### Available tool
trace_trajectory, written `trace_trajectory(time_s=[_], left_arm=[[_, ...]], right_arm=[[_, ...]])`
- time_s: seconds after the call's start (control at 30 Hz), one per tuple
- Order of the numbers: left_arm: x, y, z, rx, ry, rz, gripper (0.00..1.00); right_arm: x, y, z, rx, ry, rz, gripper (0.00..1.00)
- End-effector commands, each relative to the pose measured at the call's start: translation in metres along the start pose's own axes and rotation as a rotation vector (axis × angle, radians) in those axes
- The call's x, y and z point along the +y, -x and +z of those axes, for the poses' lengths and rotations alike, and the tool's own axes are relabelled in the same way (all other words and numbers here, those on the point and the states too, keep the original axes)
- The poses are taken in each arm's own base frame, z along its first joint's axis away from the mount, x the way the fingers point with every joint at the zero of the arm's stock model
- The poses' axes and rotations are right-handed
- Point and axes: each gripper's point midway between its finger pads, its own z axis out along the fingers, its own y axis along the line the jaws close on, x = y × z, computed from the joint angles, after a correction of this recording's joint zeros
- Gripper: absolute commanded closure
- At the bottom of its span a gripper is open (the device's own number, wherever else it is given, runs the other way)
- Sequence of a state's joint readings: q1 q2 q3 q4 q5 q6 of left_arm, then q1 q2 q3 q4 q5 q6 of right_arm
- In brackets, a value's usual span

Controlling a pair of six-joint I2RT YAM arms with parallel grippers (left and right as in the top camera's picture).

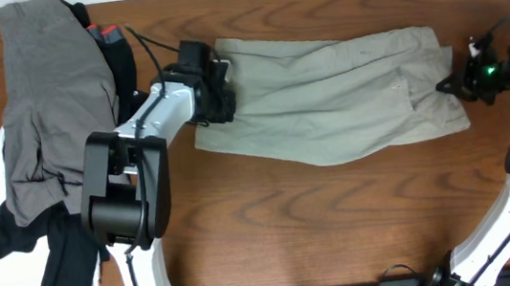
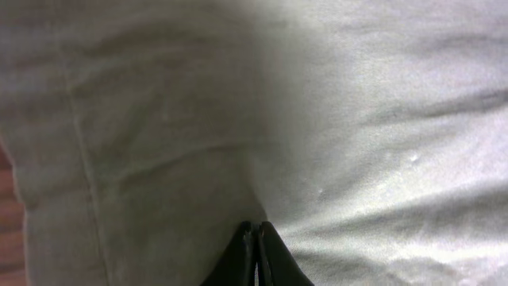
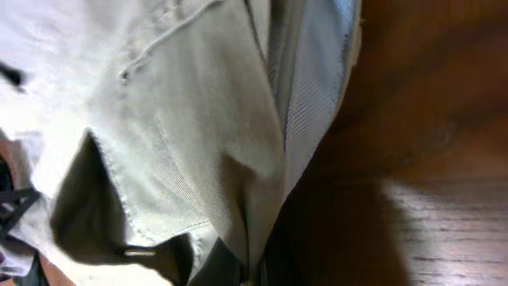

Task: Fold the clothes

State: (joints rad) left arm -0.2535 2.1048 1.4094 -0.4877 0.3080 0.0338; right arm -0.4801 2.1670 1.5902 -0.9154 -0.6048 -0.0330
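**Shorts partly folded, heap not begun**

We see the khaki shorts [image 1: 336, 95] lying flat on the counter [image 1: 341, 220], seemingly doubled leg over leg. The left tool [image 2: 255, 251] is pinched together on cloth at the shorts' left edge. The right tool [image 1: 447, 85] looks clamped on their right edge. We judge a crosswise fold remains. Left of the shorts, a heap of grey, black and white garments [image 1: 48, 99] lies unfolded.

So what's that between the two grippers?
The shorts span the whole stretch, lying on the table from the left gripper to the right gripper. The overhead view shows it.
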Motion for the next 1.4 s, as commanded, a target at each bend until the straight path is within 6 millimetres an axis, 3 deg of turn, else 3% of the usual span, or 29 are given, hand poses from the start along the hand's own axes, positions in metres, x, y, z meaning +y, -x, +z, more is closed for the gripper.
trace_trajectory(time_s=[0.0,0.23,0.53,0.8,0.97,1.13,1.37], left_arm=[[0.002,-0.021,0.015,0.075,0.035,-0.005,0.94],[-0.013,-0.023,0.019,0.080,0.021,0.021,0.94],[-0.009,-0.022,0.018,0.077,0.024,-0.007,0.94],[-0.009,-0.019,0.018,0.067,0.024,-0.005,0.94],[-0.009,-0.016,0.018,0.055,0.023,-0.002,0.94],[-0.009,-0.016,0.018,0.055,0.023,-0.002,0.94],[-0.003,-0.012,0.007,0.037,0.028,-0.073,0.94]], right_arm=[[0.021,0.013,-0.009,-0.011,0.011,-0.111,0.99],[0.111,-0.006,0.009,0.095,0.087,-0.313,0.99],[0.252,-0.062,0.049,0.181,0.173,-0.619,0.99],[0.353,-0.106,0.066,0.155,0.269,-0.810,0.99],[0.397,-0.130,0.078,0.122,0.334,-0.868,0.99],[0.421,-0.139,0.082,0.092,0.375,-0.868,0.99],[0.414,-0.136,0.081,0.106,0.358,-0.836,0.99]])
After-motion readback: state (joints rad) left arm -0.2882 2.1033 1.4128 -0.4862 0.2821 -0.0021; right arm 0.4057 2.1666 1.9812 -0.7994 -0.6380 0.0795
